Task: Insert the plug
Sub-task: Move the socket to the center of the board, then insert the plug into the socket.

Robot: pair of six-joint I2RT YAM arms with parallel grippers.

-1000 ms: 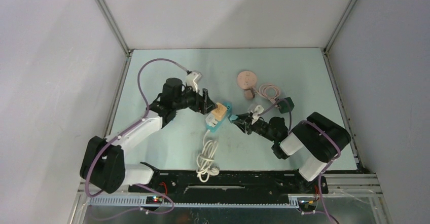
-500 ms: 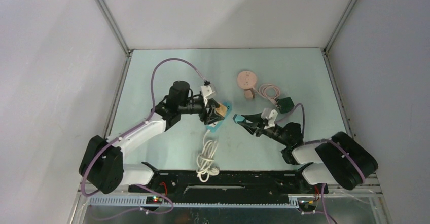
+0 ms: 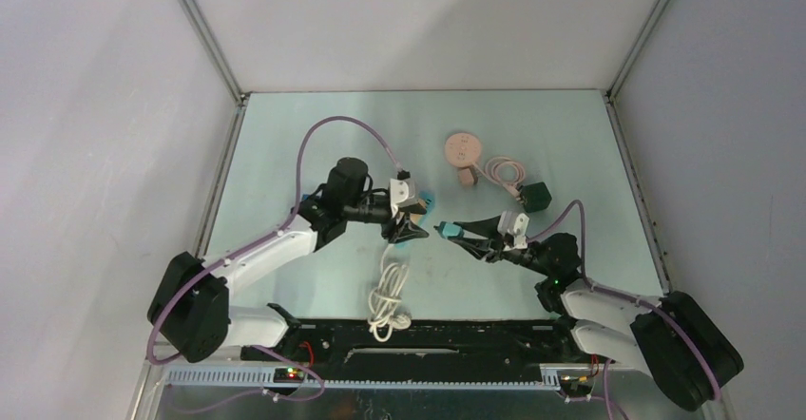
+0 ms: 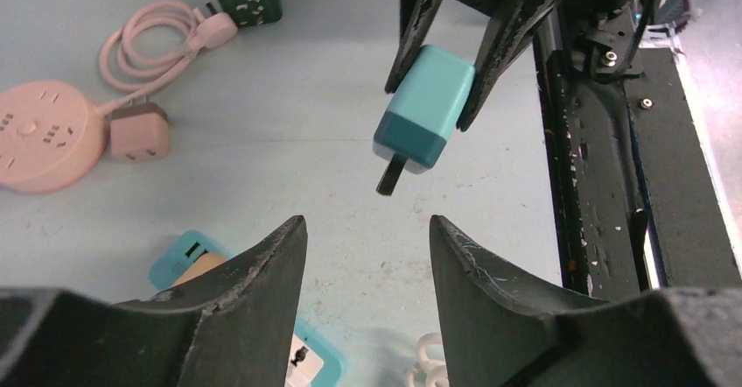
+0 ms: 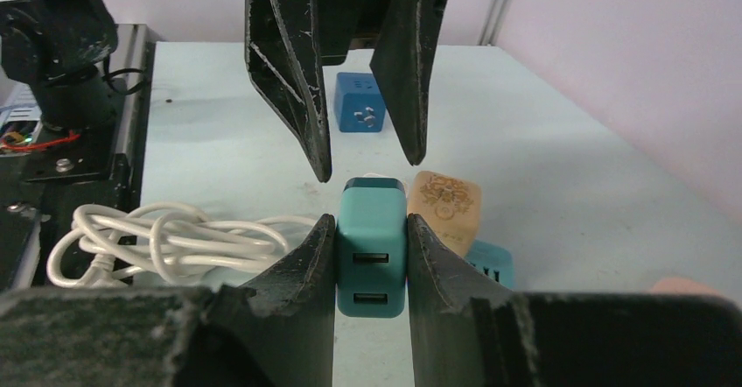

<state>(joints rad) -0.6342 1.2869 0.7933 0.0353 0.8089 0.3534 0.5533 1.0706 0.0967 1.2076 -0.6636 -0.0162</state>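
My right gripper is shut on a teal USB charger plug, held well above the table with its prongs toward the left arm; it also shows in the top view. In the left wrist view the plug hangs between the right fingers, one dark prong showing. My left gripper is open and empty, facing the plug. A teal power strip with a beige plug in it lies under its left finger. In the top view my left gripper hovers over the strip.
A white coiled cable lies near the front. A pink round socket, a pink cable with plug and a dark green cube lie at the back right. A blue cube sits behind the left fingers.
My left gripper has shifted right over the strip and stands open. The right arm's elbow has swung back and down to the right, the plug staying beside the strip.
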